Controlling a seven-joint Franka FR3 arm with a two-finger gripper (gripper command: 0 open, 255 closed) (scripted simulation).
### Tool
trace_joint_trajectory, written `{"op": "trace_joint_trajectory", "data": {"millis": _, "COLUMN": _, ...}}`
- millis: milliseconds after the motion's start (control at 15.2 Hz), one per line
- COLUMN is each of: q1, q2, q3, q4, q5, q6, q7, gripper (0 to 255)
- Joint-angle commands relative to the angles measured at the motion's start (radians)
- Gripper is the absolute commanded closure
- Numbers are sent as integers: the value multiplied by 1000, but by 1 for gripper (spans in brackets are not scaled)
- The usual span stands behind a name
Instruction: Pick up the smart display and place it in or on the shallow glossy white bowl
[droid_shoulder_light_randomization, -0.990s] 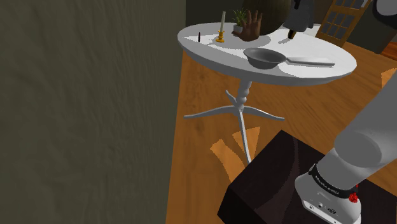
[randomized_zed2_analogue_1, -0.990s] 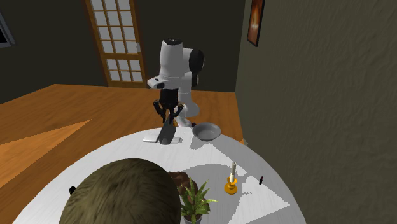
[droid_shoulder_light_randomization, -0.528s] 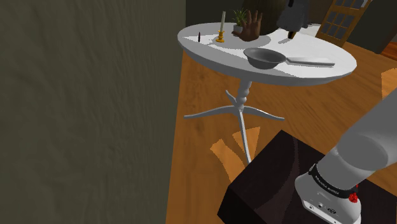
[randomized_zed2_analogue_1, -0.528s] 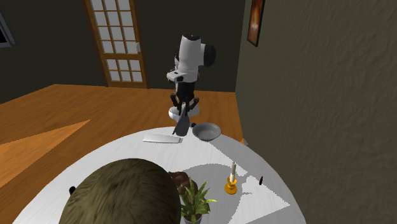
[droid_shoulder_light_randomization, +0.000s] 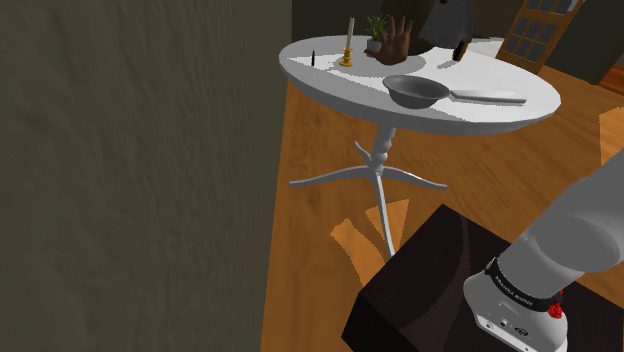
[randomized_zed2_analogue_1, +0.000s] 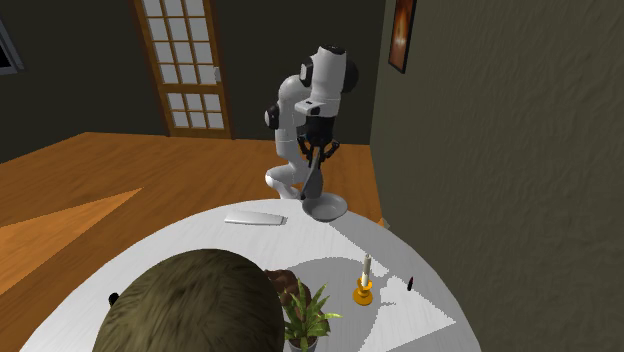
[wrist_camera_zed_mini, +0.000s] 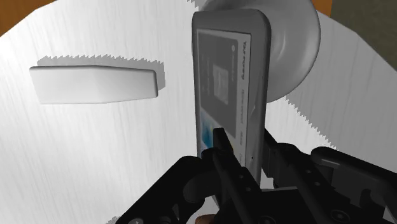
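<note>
Now the black pincer (wrist_camera_zed_mini: 245, 147) is clamped on the upper end of the smart display (wrist_camera_zed_mini: 229, 76), a thin slab held upright in the air, just above the shallow pale bowl (wrist_camera_zed_mini: 296, 44) on the round white table (wrist_camera_zed_mini: 83, 165). The display looks stiff and light but smooth-sided, so it may slip or crack if dropped. Gripping across its thin faces suits it. A flat white block (wrist_camera_zed_mini: 95, 84) lies apart.

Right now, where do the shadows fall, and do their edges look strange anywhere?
Wrist view: saw-toothed shadow edges lie on the table by the slab and the bowl; the display in the tool shows no glare. Second exterior view: a bright wedge crosses the table by the candle. Shoulder view: the wall is dim.
</note>
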Motion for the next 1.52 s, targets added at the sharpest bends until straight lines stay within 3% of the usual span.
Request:
{"op": "trace_joint_trajectory", "data": {"millis": 0, "q1": 24, "q2": -12, "q3": 34, "q4": 3, "q5": 4, "q6": -24, "q7": 58, "gripper": 255}}
{"op": "trace_joint_trajectory", "data": {"millis": 198, "q1": 49, "q2": -17, "q3": 71, "q4": 13, "q5": 10, "q6": -48, "q7": 119, "gripper": 255}}
{"op": "trace_joint_trajectory", "data": {"millis": 1452, "q1": 50, "q2": -178, "q3": 62, "q4": -440, "q5": 24, "q6": 242, "q7": 155, "gripper": 255}}
